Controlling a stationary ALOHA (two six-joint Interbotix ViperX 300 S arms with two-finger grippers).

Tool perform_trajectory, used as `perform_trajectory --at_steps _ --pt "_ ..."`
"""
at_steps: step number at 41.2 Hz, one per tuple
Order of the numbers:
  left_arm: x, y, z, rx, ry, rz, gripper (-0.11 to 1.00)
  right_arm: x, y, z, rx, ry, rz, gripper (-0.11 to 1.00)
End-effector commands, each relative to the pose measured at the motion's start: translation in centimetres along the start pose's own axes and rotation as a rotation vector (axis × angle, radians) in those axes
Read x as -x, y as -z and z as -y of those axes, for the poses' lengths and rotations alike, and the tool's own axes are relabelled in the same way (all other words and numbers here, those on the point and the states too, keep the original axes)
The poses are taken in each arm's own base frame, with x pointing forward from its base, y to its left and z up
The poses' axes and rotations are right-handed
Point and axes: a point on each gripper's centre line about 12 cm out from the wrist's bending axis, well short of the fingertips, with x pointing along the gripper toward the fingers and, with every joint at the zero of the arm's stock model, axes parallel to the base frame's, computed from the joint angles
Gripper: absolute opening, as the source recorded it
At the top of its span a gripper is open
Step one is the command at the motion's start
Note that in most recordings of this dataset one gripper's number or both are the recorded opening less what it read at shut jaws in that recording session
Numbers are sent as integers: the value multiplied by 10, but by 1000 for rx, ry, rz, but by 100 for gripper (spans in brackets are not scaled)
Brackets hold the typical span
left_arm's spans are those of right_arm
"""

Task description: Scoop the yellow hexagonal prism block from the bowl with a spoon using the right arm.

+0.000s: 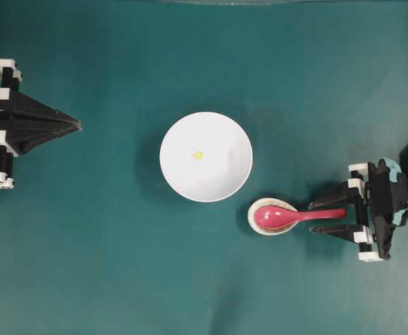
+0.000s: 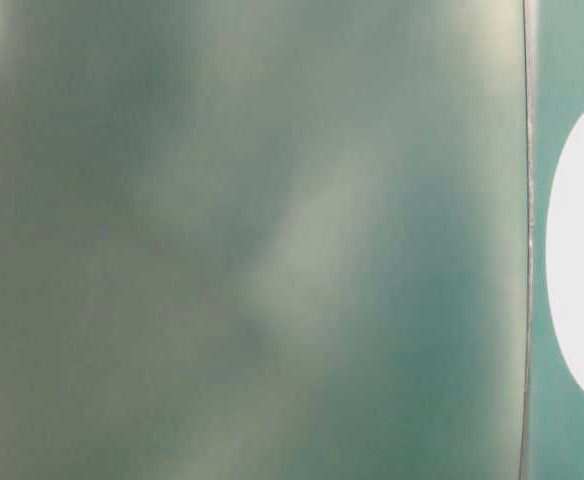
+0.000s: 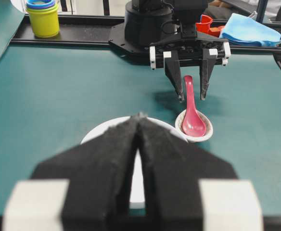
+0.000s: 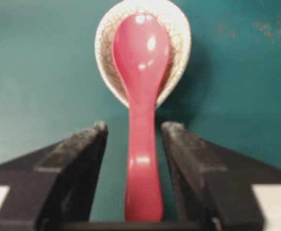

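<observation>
The right gripper (image 1: 328, 217) straddles the handle of the spoon (image 1: 288, 217), its jaws spread wide to either side with a gap showing on both, so nothing is gripped yet. The spoon's scoop lies in a small speckled rest (image 1: 272, 216) just beside the bowl (image 1: 218, 183). The block (image 1: 198, 155) sits alone near the middle of the bowl, untouched. By the look of things the task is at its very start: the grasp, the lift, the reach into the bowl and the scoop all remain. The left gripper (image 1: 77, 125) is parked well away at the far edge, fingers pressed together on nothing. A teal mat (image 1: 120, 279) covers the table; stacked cups (image 3: 42, 18) and a blue cloth (image 3: 252, 29) lie beyond it.
</observation>
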Motion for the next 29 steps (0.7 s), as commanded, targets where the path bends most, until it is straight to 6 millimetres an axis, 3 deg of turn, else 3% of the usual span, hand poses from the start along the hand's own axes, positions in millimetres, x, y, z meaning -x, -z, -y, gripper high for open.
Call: perform_trajectory --at_steps 1,29 --pt "-3 -8 0 -2 -1 25 3 0 -4 -2 1 -5 19 55" --pt "-2 -8 0 -2 -1 26 3 -2 -9 1 20 7 49 55"
